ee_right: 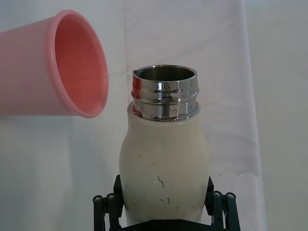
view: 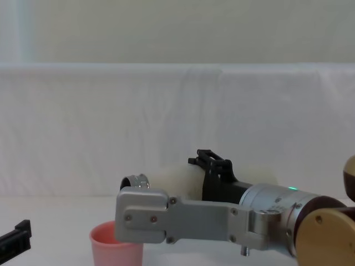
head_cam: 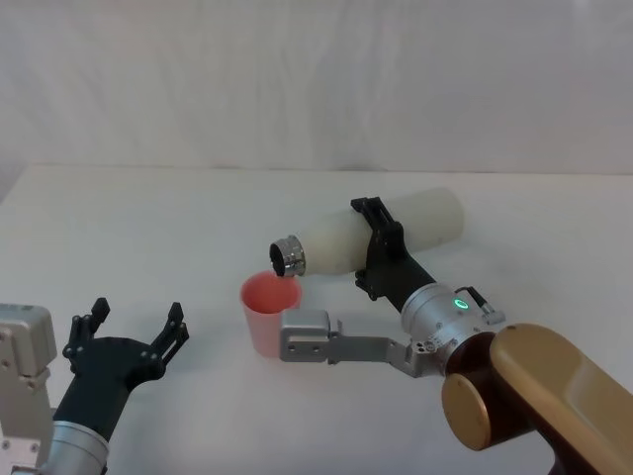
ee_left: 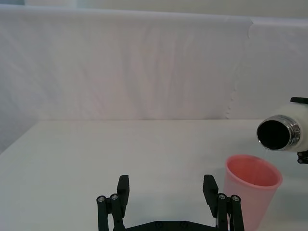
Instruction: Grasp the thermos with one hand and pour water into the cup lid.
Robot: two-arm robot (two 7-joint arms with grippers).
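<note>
The right gripper (head_cam: 379, 247) is clamped around the middle of the thermos (head_cam: 346, 240), its black fingers (ee_right: 217, 208) pressing both flanks of the cream body (small dark scuffs show on it in the right wrist view). The bottle is off the table (head_cam: 148, 218) and tipped onto its side, nearly level, with the base pointing away from the cup and the shiny steel neck (head_cam: 289, 256) hanging just above the cup's far rim. From the left wrist view the open mouth of the neck looks dark, and no stream can be made out there. The pink cup (head_cam: 269, 312) stands upright on the table, directly below that neck and just beside the right arm's grey wrist block (head_cam: 307, 336). Well off to the left of the cup, the left gripper (head_cam: 132, 332) sits low over the table with its fingers spread apart, holding nothing.
</note>
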